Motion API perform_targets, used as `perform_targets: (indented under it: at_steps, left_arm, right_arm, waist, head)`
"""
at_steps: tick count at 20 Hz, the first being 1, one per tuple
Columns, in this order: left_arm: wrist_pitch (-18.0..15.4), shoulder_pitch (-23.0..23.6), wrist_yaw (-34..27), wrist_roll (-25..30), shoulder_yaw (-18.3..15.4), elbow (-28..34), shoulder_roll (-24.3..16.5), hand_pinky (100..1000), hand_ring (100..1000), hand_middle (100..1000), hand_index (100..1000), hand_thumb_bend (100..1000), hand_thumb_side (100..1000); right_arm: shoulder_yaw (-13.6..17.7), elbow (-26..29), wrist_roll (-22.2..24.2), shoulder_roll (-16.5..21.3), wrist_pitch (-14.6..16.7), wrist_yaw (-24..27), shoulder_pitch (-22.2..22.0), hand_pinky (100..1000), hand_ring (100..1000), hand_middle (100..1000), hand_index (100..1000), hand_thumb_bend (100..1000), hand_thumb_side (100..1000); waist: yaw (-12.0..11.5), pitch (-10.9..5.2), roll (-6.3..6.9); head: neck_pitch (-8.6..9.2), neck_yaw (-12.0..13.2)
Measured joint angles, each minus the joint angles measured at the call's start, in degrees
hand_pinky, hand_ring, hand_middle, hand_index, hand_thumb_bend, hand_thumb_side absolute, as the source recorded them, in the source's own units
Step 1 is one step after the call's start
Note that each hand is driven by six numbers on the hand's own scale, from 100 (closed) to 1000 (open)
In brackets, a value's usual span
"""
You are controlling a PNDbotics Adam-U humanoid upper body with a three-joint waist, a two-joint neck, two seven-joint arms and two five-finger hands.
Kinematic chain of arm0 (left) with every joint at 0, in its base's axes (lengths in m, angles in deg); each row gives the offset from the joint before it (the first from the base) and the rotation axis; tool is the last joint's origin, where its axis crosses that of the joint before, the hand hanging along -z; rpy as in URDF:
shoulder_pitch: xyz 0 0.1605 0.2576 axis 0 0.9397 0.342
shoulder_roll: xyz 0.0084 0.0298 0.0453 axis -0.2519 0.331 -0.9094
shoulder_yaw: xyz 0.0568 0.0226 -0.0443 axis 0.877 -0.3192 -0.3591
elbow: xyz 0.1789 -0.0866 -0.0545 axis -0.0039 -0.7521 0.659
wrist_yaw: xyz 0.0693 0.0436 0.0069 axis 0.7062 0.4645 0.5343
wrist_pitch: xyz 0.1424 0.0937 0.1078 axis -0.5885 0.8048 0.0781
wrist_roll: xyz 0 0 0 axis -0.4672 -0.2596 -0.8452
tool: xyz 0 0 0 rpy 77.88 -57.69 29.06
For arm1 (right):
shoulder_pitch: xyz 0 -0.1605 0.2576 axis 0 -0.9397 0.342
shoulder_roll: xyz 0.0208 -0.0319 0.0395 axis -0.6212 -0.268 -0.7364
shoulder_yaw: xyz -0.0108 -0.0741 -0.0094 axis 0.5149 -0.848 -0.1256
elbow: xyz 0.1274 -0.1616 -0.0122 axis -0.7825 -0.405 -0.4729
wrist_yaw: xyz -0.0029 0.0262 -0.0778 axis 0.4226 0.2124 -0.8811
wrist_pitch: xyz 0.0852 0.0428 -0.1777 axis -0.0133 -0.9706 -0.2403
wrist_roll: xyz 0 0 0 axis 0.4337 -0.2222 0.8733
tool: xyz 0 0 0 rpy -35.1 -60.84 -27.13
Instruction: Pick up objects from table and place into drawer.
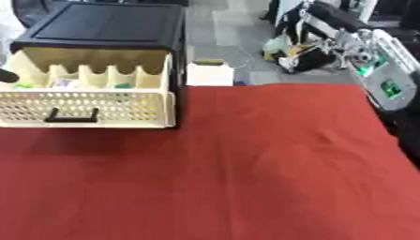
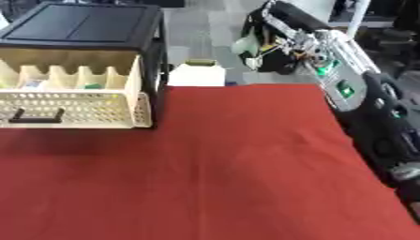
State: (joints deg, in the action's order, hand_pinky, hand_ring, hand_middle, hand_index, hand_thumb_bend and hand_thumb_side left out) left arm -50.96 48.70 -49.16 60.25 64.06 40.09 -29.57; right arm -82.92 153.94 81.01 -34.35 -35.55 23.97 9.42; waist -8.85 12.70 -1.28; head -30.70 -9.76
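drawer (image 1: 86,108) pulled open, bench (image 1: 246,178) far-left | small items inside, none visible on cloth | hands: one visible, state cannot tell | nearer arm: undetermined

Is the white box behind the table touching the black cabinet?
Apart. The left eye view shows the white box behind the table and the black cabinet on it.

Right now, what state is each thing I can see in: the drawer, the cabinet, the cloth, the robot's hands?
Cream perforated plastic drawer: pulled out, open, small items lying in its divided compartments.
Black plastic cabinet: upright at the table's far left corner, top bare.
Red tablecloth: spread flat, faint creases.
Robot's hands: one shows in both views.
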Motion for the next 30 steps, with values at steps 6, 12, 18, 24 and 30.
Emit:
perform_targets:
  at_steps: [6,12,18,24,30]
  left_arm:
    - [0.3,0.0,-0.3,0.2,0.0,0.0,0.0,100,100,100,594,100,1000]
    - [0.4,-0.1,-0.5,0.4,0.0,0.0,0.0,100,100,100,594,100,1000]
    - [0.4,-0.4,-0.6,0.7,0.0,0.0,0.0,100,100,100,592,100,1000]
    - [0.4,-0.6,-0.6,0.9,0.0,0.0,0.5,100,100,100,591,100,1000]
    - [0.4,-1.0,-0.6,1.1,0.1,0.0,0.5,100,100,100,589,100,1000]
  right_arm:
    - [-0.4,-3.5,0.1,-5.3,-0.2,-1.4,4.6,468,671,323,432,100,100]
    - [-0.4,-6.8,0.0,-10.1,-0.4,-3.3,7.6,466,670,320,429,100,100]
    - [0.0,-9.8,-0.9,-14.2,-0.8,-5.5,9.7,465,671,319,428,100,100]
    - [0.5,-11.8,-1.6,-16.7,-1.0,-6.9,11.2,463,670,317,427,100,100]
    - [0.7,-13.3,-2.3,-18.4,-0.9,-8.2,12.2,460,668,317,426,100,100]
  waist:
    - [-0.5,-0.05,-0.45]
    - [-1.4,-0.11,-0.85]
    - [-2.3,-0.1,-1.33]
    - [-2.9,0.08,-1.76]
    - [-3.3,0.34,-2.09]
  head:
    - [0.0,-0.2]
    - [-0.01,-0.5]
    - [0.0,-0.8]
    - [0.02,-1.0]
    - [0.08,-1.4]
